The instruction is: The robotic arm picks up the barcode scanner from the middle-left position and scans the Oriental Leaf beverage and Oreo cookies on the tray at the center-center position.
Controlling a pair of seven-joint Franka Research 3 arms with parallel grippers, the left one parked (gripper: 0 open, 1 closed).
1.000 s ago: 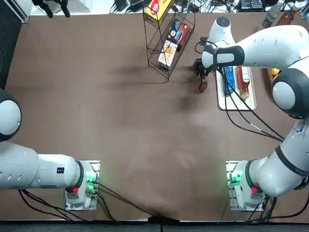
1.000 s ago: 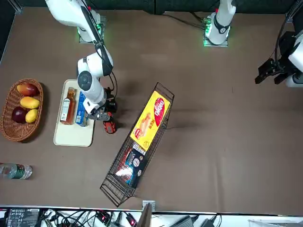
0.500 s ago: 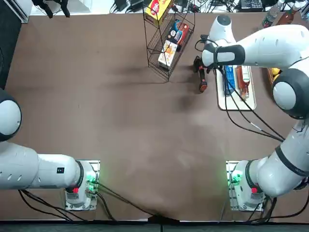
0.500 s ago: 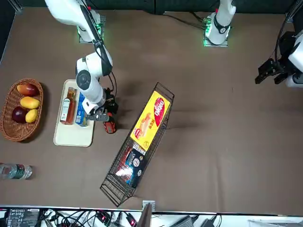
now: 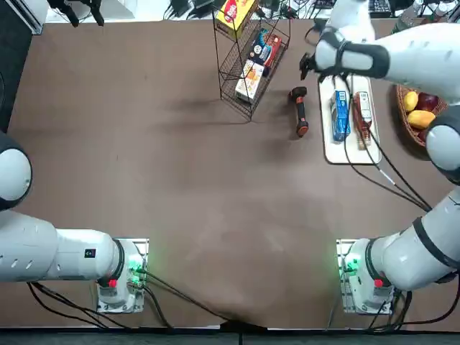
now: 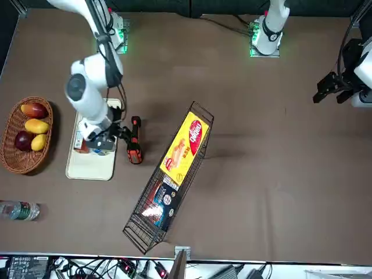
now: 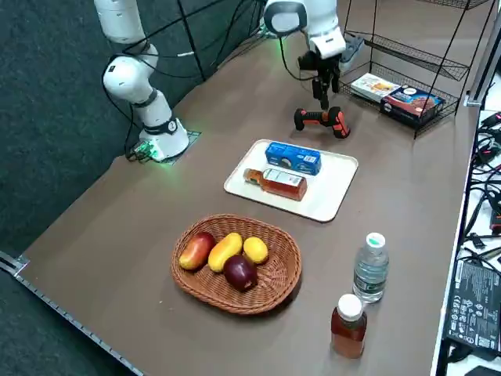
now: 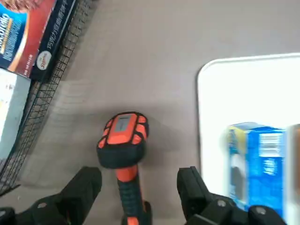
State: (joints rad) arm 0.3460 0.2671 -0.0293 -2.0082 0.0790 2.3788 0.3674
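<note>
The right jaws [image 8: 139, 194] hang wide apart, holding 0 things, near the barcode scanner [image 8: 124, 140].

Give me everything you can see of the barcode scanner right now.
The barcode scanner is black with orange-red parts and looks like molded plastic. Its broad head carries orange-red buttons around a small gray screen; below that come an orange-red collar, a ribbed black grip and a black end with an orange-red patch. It lies on the brown table, between the wire rack and the white tray, off the tray. The right gripper is open above it, and nothing grips it.
</note>
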